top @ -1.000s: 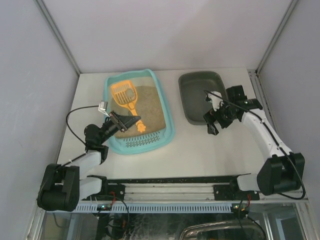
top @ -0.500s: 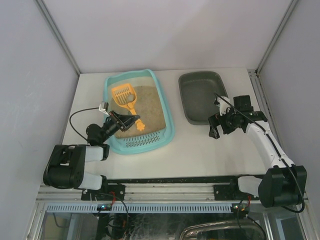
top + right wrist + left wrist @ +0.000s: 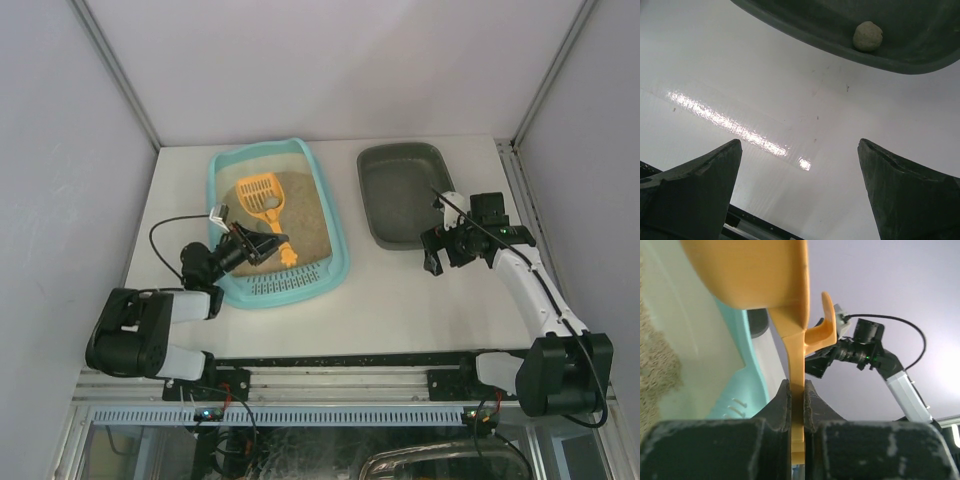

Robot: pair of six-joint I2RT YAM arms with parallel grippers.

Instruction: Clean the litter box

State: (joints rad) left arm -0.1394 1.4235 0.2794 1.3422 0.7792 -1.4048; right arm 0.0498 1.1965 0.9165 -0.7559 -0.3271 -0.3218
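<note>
The light-teal litter box [image 3: 335,262] with tan litter lies left of centre; its wall also shows in the left wrist view [image 3: 735,390]. An orange slotted scoop [image 3: 262,197] is tilted over the litter, a grey lump in its head. My left gripper [image 3: 262,243] is shut on the scoop's handle [image 3: 796,385] over the box's near end. My right gripper [image 3: 432,258] is open and empty above the bare table, just near of the dark grey tray [image 3: 400,190]. A round clump [image 3: 867,36] lies in that tray.
White walls close in the table on three sides. A black rail [image 3: 340,365] runs along the near edge. Cables loop from both wrists. The table surface [image 3: 790,100] between the two trays is white and glossy.
My left gripper has swung the scoop's head right and towards the box's middle. My right gripper has drawn back right and near, away from the grey tray's corner.
</note>
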